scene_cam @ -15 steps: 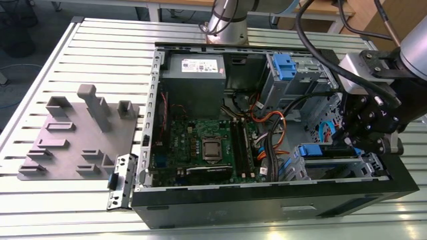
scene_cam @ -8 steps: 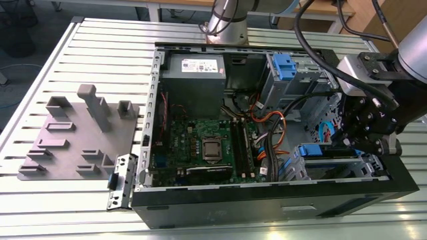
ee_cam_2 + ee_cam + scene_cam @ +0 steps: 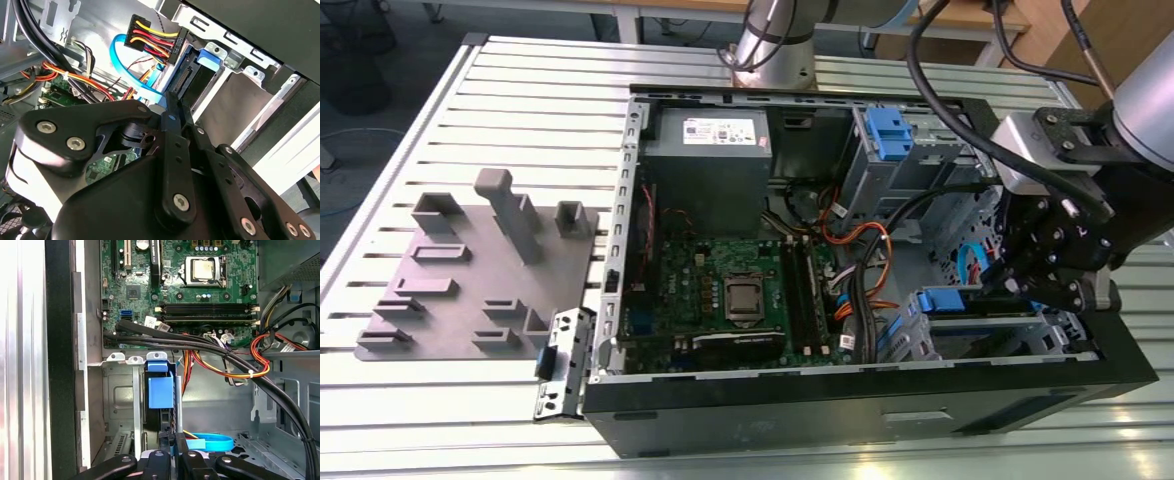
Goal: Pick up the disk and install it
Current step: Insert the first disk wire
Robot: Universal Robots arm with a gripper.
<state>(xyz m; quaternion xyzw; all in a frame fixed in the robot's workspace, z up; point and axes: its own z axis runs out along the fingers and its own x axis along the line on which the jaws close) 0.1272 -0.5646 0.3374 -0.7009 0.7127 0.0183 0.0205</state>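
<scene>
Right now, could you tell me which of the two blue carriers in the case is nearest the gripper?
The lower blue carrier, right beside the gripper; the other blue carrier sits higher up beside the power supply.

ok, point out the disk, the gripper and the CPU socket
disk (image 3: pixel 161 390): first wrist view, blue carrier face.
gripper (image 3: pixel 1034 285): exterior view, between its fingertips.
CPU socket (image 3: pixel 746 297): exterior view, metal lid.

A slatted metal surface (image 3: pixel 480 100) carries an open black computer case (image 3: pixel 854 410). On the exterior view's left, a grey fixture plate (image 3: pixel 467 280) with upright blocks lies just beside the case.
</scene>
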